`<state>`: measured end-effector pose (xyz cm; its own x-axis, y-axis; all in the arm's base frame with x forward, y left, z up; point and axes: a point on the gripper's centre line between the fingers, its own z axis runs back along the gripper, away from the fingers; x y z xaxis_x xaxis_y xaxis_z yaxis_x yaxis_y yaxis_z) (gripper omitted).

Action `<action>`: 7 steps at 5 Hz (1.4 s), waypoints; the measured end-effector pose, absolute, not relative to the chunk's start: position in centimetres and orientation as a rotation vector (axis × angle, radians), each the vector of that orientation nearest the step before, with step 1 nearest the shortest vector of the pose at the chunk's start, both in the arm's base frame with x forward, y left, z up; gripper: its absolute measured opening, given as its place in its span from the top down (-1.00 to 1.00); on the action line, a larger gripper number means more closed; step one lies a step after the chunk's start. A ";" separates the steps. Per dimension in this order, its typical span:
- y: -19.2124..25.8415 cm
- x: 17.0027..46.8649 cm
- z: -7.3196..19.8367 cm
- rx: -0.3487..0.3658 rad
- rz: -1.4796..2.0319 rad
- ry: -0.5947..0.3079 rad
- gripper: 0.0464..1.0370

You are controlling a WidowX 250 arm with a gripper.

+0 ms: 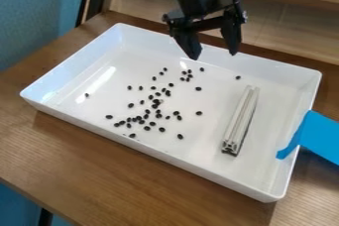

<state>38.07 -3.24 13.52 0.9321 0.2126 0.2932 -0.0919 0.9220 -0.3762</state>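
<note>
Dozens of small dark bean-like bits (180, 136) in a white tray (271, 106) on the wooden tabletop (86, 160), mostly below and left of the gripper (212, 55). Next rightward, fingers spread apart with nothing between, hanging over the tray's far side. Lower and farther right, a pale grooved bar (240, 121); beyond, blue tape (321, 136) over the rim. Seemingly a stage ahead of contact, any grasp calling first for alignment and lowering, then closing.

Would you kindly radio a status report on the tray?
Pincer open, empty, over far side of tray. Dark beans scattered inside. Metal bar beside them, possible obstacle.
</note>
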 end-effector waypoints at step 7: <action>-6.0 36.7 8.9 -0.213 0.097 -0.318 -0.93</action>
